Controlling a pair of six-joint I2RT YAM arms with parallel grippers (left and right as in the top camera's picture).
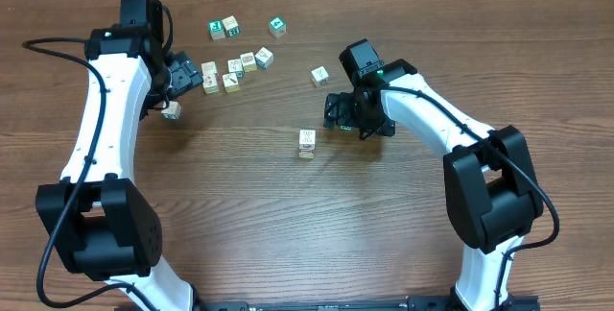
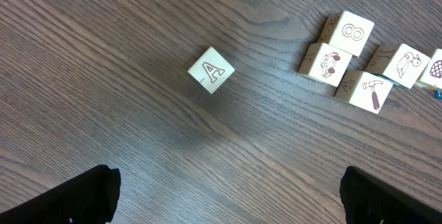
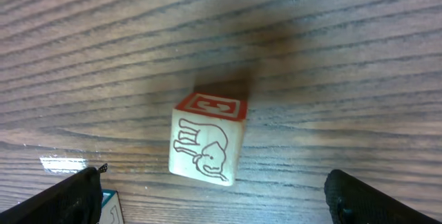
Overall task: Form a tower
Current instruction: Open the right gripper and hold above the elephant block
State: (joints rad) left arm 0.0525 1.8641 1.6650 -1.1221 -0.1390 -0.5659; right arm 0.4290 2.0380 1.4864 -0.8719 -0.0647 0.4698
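Left pincer [image 1: 187,75]: jaws wide, hanging over the table [image 1: 240,215] at 10 o'clock of its centre. In the left wrist view my left pincer [image 2: 226,195] shows two dark fingertips [image 2: 76,198] at the bottom corners, well apart. The A cube [image 2: 211,70] lies ahead at 12 o'clock, apart from both. At 3 o'clock of it sits a cluster: 8 cube [image 2: 350,33], hammer cube [image 2: 370,90] and bird cube [image 2: 405,66], touching or just beside one another.

Right pincer [image 1: 338,112]: jaws wide, at 2 o'clock of the table centre. In the right wrist view the elephant cube [image 3: 206,148] lies ahead of my right pincer [image 3: 214,200], red letter face to the side, apart from both fingertips [image 3: 62,200]. A teal-edged cube [image 3: 110,209] shows at 8 o'clock of it, mostly cut off.

Tower [image 1: 306,143]: stands at the table centre, between 7 and 8 o'clock of my right pincer, near it but apart. I count two cubes from overhead. I cannot tell whether the elephant cube belongs to it.

Loose cubes [image 1: 230,27]: scattered at 10 to 11 o'clock of the centre. Lone cube [image 1: 319,76] at 12 o'clock. Stray cube [image 1: 171,109] at 7 o'clock of my left pincer, just beside it.
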